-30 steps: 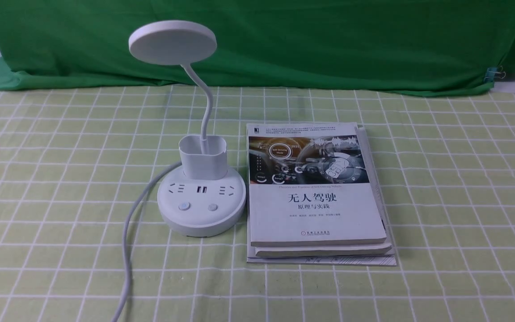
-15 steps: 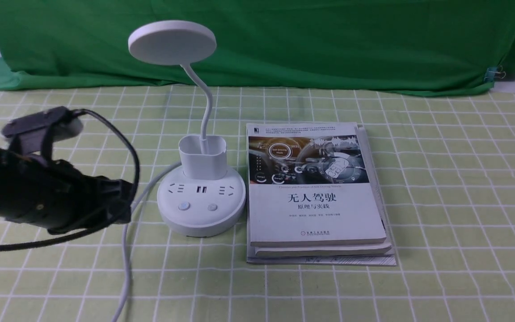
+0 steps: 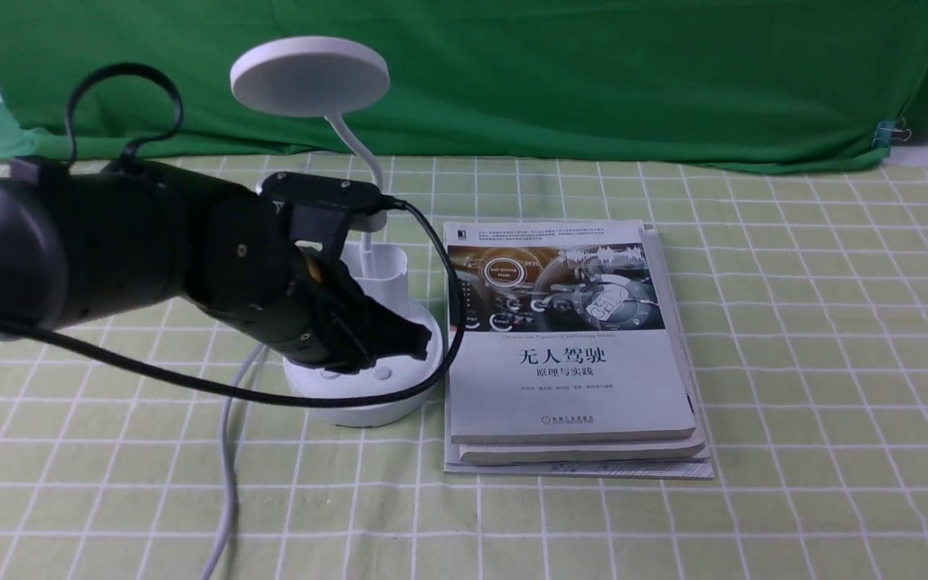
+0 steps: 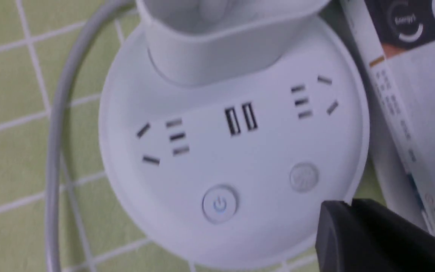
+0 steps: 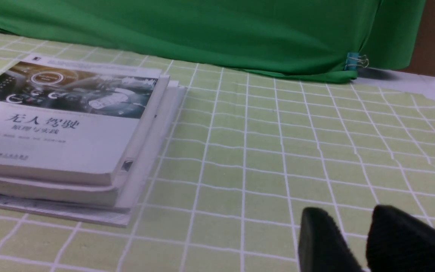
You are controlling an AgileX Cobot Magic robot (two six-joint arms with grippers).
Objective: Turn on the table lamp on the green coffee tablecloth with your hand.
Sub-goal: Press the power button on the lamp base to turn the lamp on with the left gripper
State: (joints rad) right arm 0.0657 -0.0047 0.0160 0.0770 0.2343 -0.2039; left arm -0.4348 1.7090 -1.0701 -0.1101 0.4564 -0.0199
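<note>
The white table lamp stands on the green checked tablecloth (image 3: pixel 794 322), with its disc head (image 3: pixel 309 76) raised and unlit and its round base (image 3: pixel 367 407) partly covered by my left arm. My left gripper (image 3: pixel 425 342) is shut and empty, and hovers over the right front of the base. In the left wrist view the base (image 4: pixel 240 151) shows its sockets, a power button (image 4: pixel 220 204) and a second button (image 4: pixel 304 176). The shut left gripper (image 4: pixel 349 206) lies just beside the second button. My right gripper (image 5: pixel 353 226) is open and empty, low over the cloth.
A stack of books (image 3: pixel 569 379) lies right beside the lamp base and also shows in the right wrist view (image 5: pixel 62 132). The lamp's white cord (image 3: pixel 226 459) runs toward the front edge. A dark green backdrop (image 3: pixel 593 72) hangs behind, with a binder clip (image 3: pixel 889 131).
My left arm has swung in from the left edge, rightward across the cloth, until its gripper is over the lamp base. The lamp and the books have not moved.
</note>
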